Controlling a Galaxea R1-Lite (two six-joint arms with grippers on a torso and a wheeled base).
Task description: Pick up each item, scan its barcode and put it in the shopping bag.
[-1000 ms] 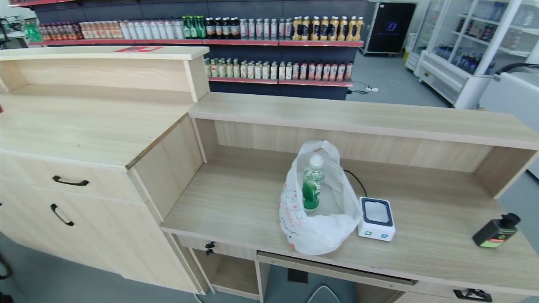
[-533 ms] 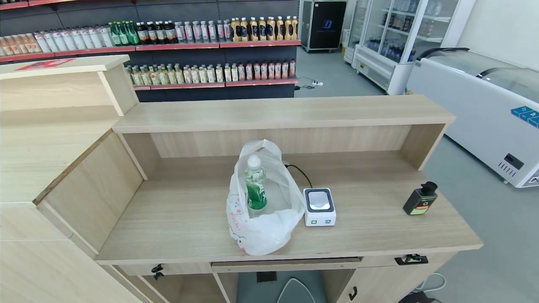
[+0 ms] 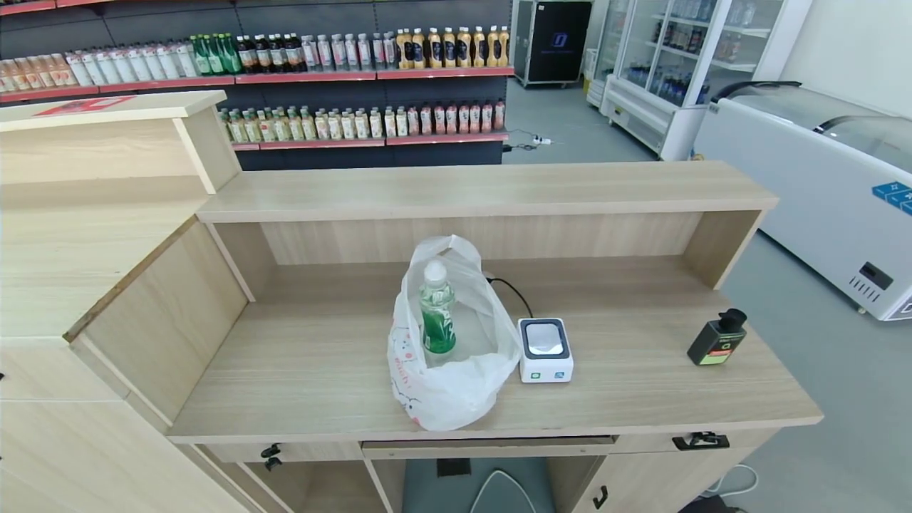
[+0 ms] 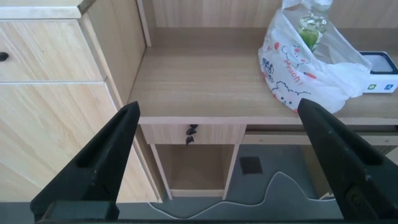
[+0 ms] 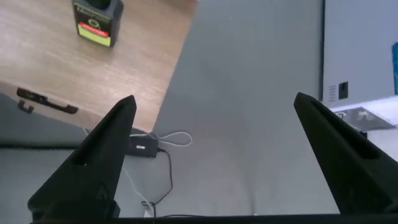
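The dark bottle (image 3: 716, 337) stands upright, long axis vertical, at the right of the head frame near the worktop (image 3: 641, 399) end, well apart from the scanner (image 3: 545, 349) at centre. The right end effector (image 5: 214, 98), spread wide and empty, hangs off that end of the worktop and is by my judgement the nearer one; the left end effector (image 4: 217, 106), equally wide and empty, hangs before the worktop's left part. The shopping bag (image 3: 442, 388), just left of the scanner, stands open with one green bottle (image 3: 436, 317) upright inside.
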